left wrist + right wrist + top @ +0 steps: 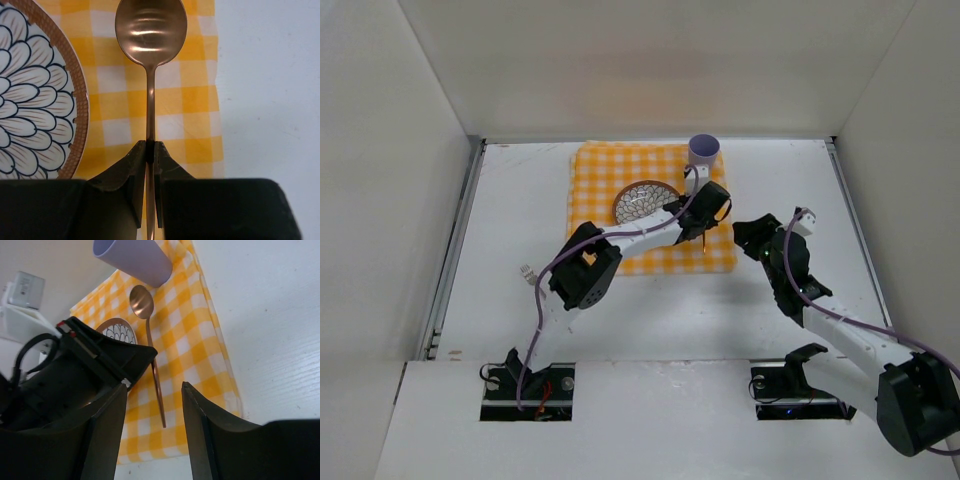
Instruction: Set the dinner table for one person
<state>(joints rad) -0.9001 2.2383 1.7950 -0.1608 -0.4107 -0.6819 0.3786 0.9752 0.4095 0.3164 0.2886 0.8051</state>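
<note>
**Spoon pinched beside the plate, right pincer spread**

The dinner table (pixel 500 210) is the white top that fills the floor of the scene, with metal rails on its left and right edges. A yellow-and-white checked cloth (pixel 595 175) lies at its far middle. On the cloth sits a plate (pixel 35 95) with a petal pattern and a brown rim. Just right of the plate, the left gripper (pixel 150 147) has its jaws pressed onto the thin handle of a copper spoon (pixel 151 30), whose bowl points toward a lilac cup (pixel 132 260) at the cloth's far right corner. Further right, over bare table, the right gripper (pixel 154 387) hangs with jaws spread apart, holding nothing.
</note>
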